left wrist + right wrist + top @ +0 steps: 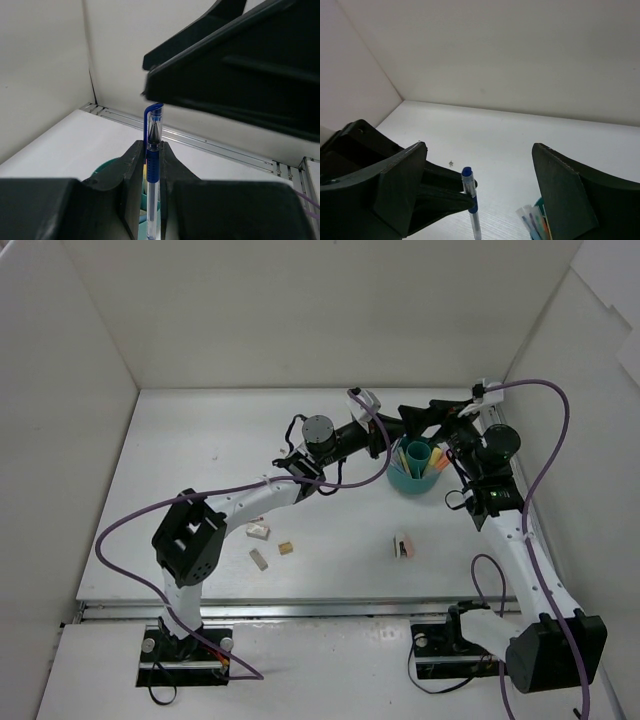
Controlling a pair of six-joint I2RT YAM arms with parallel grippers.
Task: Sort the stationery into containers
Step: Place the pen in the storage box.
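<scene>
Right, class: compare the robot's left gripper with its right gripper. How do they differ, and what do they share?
The left gripper is shut on an upright blue pen; the right gripper stands wide open and holds nothing. The left gripper reaches in from the left of the teal cup, the right gripper from its right. Both are black, two-fingered and close together near the cup.

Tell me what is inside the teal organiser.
Standing in the teal organiser: yellow, orange and pink markers beside its inner tube. Its floor is out of sight; the arms cover its far edge.
</scene>
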